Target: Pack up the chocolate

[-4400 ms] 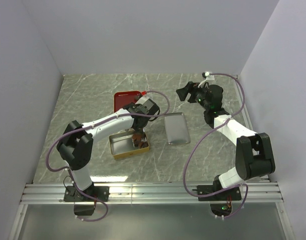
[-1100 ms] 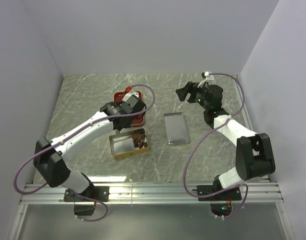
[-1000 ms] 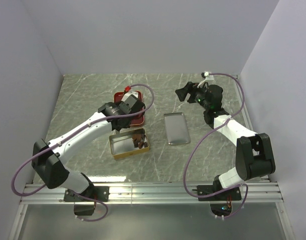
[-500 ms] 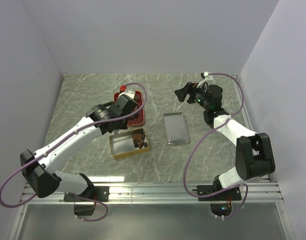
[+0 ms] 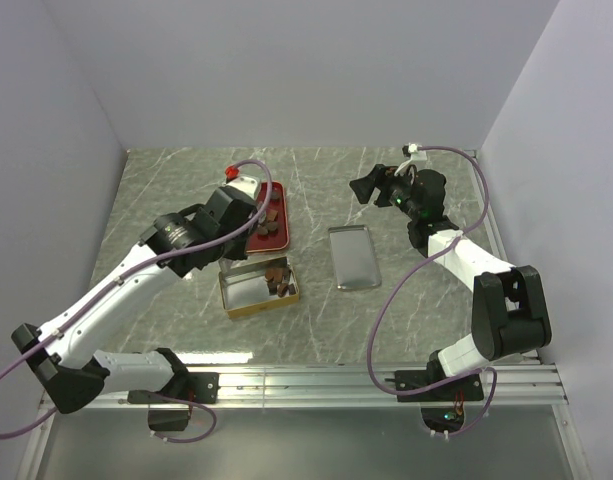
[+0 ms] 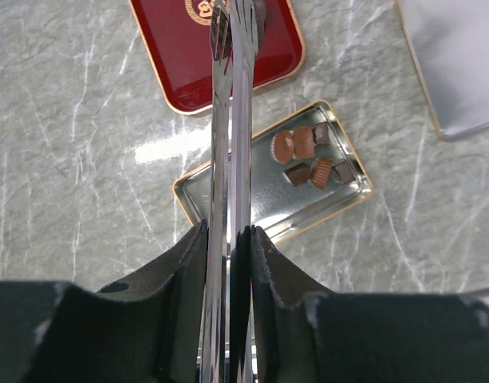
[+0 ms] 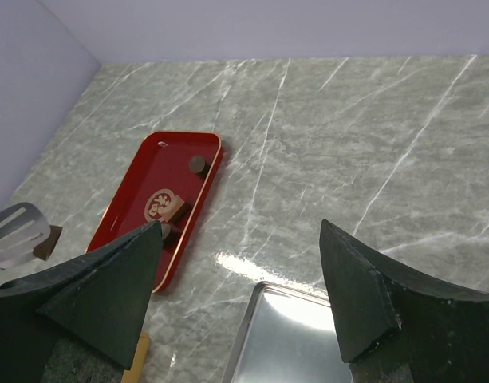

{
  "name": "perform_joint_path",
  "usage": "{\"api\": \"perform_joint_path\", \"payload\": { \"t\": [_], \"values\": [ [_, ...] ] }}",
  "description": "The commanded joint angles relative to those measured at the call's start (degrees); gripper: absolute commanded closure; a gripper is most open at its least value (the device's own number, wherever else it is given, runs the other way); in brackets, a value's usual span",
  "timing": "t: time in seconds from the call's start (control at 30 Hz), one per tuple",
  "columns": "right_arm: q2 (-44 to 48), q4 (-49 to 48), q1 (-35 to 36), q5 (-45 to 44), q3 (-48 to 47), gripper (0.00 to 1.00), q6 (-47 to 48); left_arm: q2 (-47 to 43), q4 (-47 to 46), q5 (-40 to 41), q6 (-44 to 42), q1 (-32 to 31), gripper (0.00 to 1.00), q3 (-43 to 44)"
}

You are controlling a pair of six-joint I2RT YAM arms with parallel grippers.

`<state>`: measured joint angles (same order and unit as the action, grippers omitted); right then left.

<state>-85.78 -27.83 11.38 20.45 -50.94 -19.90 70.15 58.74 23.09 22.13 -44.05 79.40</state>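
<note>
Marble table (image 7: pixel 348 144); right-wrist view alone shows tongs (image 7: pixel 17 227) seemingly pinching chocolate (image 7: pixel 47 242).

A cluster of small dark brown chocolate pieces (image 6: pixel 305 156) lies right of centre in the left wrist view, while other loose chocolate pieces (image 5: pixel 270 216) sit upper-centre-left in the top view.

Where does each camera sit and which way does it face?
Top: above, behind the bases, looking down at the table; left arm, right arm show.
Left wrist: looks down along the tongs at the tin; left gripper shows.
Right wrist: looks across at the red tray; open right gripper shows.
All three share the red tray.
</note>
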Motion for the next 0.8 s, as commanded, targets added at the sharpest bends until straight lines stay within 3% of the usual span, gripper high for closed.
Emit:
{"api": "perform_joint_path", "payload": {
  "t": [0.0,0.77],
  "values": [
    [1.8,-1.9,0.4,0.3,-0.7,0.14,0.2,-2.2,0.8,-2.5,-0.2,0.1,0.69,2.5],
    [1.4,-0.8,0.4,-0.3,-1.4,0.14,0.6,-5.4,6.4,-11.8,-2.1,0.0,0.69,4.6]
  ]
}}
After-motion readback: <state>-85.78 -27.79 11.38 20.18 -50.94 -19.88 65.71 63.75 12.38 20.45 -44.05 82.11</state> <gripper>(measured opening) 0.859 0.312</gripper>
